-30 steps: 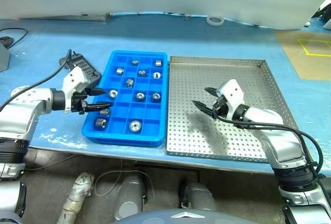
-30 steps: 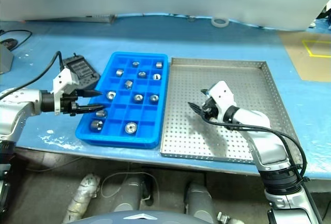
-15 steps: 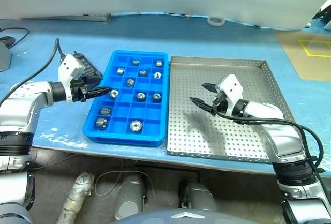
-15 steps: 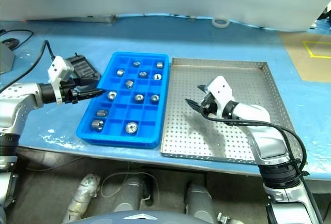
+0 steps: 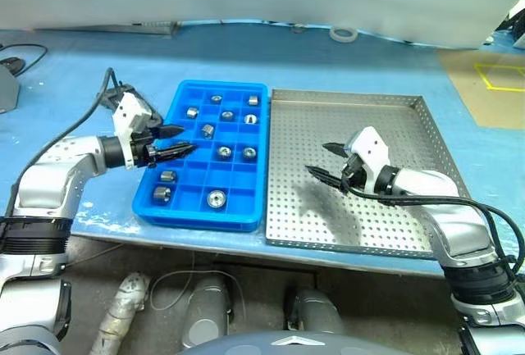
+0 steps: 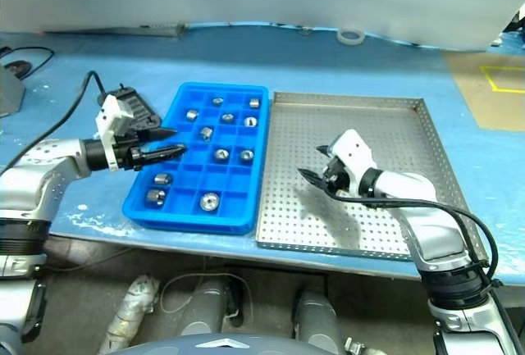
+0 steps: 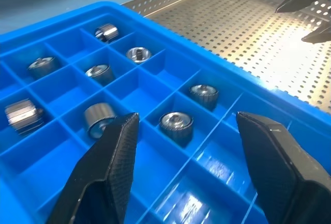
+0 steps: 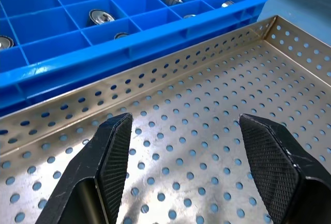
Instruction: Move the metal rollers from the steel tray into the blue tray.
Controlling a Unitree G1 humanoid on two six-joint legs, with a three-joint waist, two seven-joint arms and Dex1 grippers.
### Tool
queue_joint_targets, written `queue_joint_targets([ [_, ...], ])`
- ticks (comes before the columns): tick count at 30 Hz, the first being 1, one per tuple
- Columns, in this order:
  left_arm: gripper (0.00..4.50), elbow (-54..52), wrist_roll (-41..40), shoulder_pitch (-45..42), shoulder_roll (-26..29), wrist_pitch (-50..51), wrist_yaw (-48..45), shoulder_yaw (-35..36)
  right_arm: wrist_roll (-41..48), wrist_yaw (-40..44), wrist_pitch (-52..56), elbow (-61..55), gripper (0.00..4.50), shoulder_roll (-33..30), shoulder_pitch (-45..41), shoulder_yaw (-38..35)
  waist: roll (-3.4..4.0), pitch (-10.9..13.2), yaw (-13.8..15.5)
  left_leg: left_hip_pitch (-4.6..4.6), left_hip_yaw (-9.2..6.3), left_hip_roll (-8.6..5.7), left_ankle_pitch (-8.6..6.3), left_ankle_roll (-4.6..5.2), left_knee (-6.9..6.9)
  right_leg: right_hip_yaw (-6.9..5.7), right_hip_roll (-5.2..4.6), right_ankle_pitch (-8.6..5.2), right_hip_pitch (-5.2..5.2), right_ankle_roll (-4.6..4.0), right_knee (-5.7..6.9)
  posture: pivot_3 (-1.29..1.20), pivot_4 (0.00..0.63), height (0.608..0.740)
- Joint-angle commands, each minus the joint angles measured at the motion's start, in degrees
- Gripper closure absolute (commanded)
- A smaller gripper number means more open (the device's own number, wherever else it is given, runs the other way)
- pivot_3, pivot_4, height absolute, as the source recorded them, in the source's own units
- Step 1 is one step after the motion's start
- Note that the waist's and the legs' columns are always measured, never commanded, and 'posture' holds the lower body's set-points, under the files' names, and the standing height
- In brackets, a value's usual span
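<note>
Left end effector (image 5: 179, 141) now hangs spread over the blue tray (image 5: 254, 220) holding all rollers (image 5: 216, 199), right one (image 5: 324, 161) spread over the bare steel tray (image 5: 426, 117) at 3 o'clock; rollers look heavy, slick, best pinched across the sides.

Blue tray (image 5: 202, 207): bright blue, grid of square compartments. Metal rollers (image 5: 216, 199): shiny silver, dark centre hole. Steel tray (image 5: 385, 225): matte grey-silver, regular pattern of small round holes across floor and rims. Desk (image 5: 74, 68): light blue cover, whitish scuffs near the front edge. Left claw (image 5: 172, 142) and right claw (image 5: 325, 162): black fingers, cross-hatched pads, white housings. Tape roll (image 5: 342, 34): white.
</note>
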Motion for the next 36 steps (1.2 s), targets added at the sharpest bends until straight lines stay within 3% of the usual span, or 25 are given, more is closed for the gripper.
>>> queue_joint_targets([
  [1,1.36,-0.3,0.5,-2.5,-1.4,-1.5,0.6,-0.8,1.5,0.0,1.2,-4.0,1.02,-1.8,0.3,-3.2,0.00,0.0,0.0,0.00,0.00,0.00,0.00,0.00,0.00,0.00,0.00,0.00,0.00,0.00,0.00,-0.09,0.150,0.740],
  [5,1.36,-0.2,0.9,-3.4,-3.6,-2.2,0.9,-2.0,1.3,-0.5,1.1,-3.4,1.02,-2.5,-0.2,-4.4,0.00,0.0,-0.1,0.01,0.00,0.00,-0.10,0.17,0.01,0.00,0.00,0.00,0.02,0.00,-0.01,-0.10,0.150,0.740],
  [36,1.36,5.5,3.0,-7.4,-6.7,-5.5,-2.6,-5.1,1.6,-3.8,1.9,-6.5,1.02,-2.6,3.7,-6.1,0.00,0.0,-1.4,-0.03,0.01,0.01,-0.16,0.27,0.08,0.00,0.00,0.00,0.02,0.00,-0.02,-0.16,0.150,0.740],
])
